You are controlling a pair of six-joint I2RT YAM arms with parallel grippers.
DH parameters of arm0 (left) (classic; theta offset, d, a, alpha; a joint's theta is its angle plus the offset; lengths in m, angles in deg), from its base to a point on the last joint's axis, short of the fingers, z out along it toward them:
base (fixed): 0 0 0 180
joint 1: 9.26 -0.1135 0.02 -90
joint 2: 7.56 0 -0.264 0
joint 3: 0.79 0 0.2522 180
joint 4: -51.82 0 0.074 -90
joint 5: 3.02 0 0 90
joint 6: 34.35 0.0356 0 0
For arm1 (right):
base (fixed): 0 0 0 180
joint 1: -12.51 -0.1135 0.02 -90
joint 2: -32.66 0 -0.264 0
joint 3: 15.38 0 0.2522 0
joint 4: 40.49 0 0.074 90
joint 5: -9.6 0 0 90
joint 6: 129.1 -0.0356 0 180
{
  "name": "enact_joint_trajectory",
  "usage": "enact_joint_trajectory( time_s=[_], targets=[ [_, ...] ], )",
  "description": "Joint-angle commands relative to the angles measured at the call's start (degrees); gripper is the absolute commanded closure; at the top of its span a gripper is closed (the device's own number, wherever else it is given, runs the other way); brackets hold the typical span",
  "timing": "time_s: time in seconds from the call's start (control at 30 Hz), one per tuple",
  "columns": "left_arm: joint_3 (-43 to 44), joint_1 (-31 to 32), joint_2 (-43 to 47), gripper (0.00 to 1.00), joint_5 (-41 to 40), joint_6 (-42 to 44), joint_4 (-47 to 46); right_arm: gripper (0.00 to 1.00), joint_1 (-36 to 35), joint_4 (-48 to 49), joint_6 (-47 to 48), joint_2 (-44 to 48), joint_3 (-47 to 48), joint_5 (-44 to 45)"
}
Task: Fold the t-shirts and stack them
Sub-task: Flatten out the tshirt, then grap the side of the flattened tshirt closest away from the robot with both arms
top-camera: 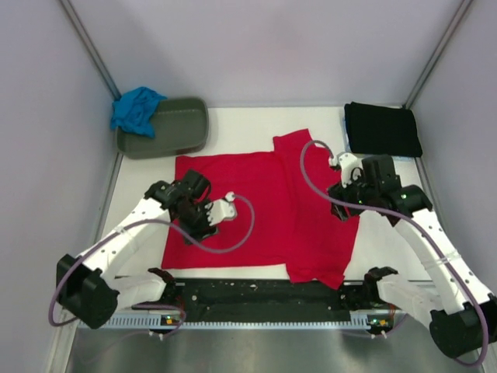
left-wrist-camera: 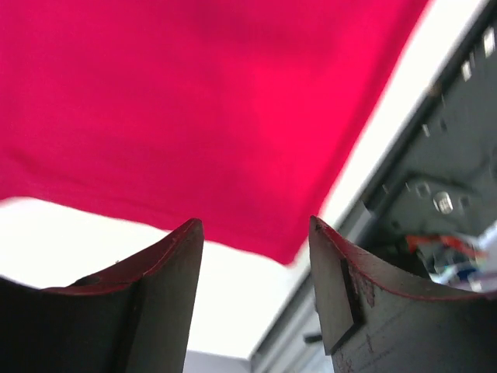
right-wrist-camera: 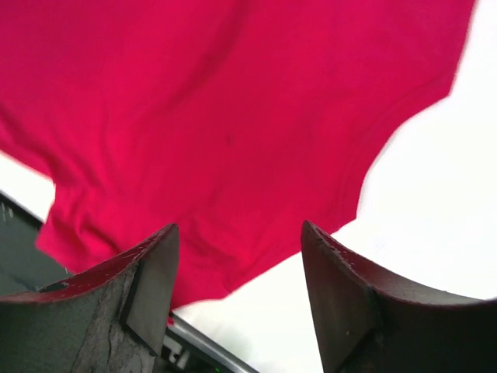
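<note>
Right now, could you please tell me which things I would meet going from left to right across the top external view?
turquoise t-shirt → grey-green tub → red t-shirt → black t-shirt

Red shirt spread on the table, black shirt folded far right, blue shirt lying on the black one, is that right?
Not quite. The top view shows the blue shirt bunched on the tub at far left; the red shirt and black shirt are as you said.

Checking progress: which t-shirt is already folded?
The black t-shirt, a neat rectangle far right; the red t-shirt lies spread out, the turquoise t-shirt is bunched on the tub.
</note>
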State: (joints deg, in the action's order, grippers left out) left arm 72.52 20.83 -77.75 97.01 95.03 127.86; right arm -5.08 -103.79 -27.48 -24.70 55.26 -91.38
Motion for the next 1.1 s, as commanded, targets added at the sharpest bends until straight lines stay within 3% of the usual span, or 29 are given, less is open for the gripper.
enact_joint_trajectory(
  time_s=[0.0, 0.1, 0.27, 0.5, 0.7, 0.87, 0.97, 1.07],
  targets=[
    [-9.60, -0.12, 9.89, 0.38, -4.29, 7.37, 8.29, 0.34, -1.58, -3.71, 14.55, 8.13, -2.65, -10.52],
    [-14.71, -0.12, 10.96, 0.36, -9.13, 10.19, 8.21, 0.33, -3.33, -9.94, 27.01, 11.66, -3.27, -18.62],
    [-21.48, 0.32, 3.95, 0.34, -22.04, 11.60, -1.01, 0.32, -13.95, -21.19, 35.57, 8.51, -7.65, -11.09],
    [-25.97, 0.24, 2.17, 0.34, -23.38, 16.34, -2.60, 0.28, -28.02, -25.35, 35.32, 1.73, -11.53, -6.77],
    [-26.94, 0.32, 0.68, 0.34, -16.18, 15.21, -3.74, 0.27, -34.35, -17.35, 28.20, -3.36, -13.55, -1.67],
    [-29.48, 0.50, -1.00, 0.34, -16.17, 13.36, -8.49, 0.27, -36.98, -15.07, 26.89, -8.80, -14.25, 0.52],
    [-29.49, 0.41, -0.56, 0.41, -16.26, 12.05, -9.72, 0.28, -40.85, -12.61, 25.30, -13.02, -14.08, 2.36],
    [-28.61, 0.50, 1.02, 0.70, -15.74, 10.20, -8.94, 0.28, -41.39, -9.88, 23.37, -15.75, -14.34, 5.17]
  ],
)
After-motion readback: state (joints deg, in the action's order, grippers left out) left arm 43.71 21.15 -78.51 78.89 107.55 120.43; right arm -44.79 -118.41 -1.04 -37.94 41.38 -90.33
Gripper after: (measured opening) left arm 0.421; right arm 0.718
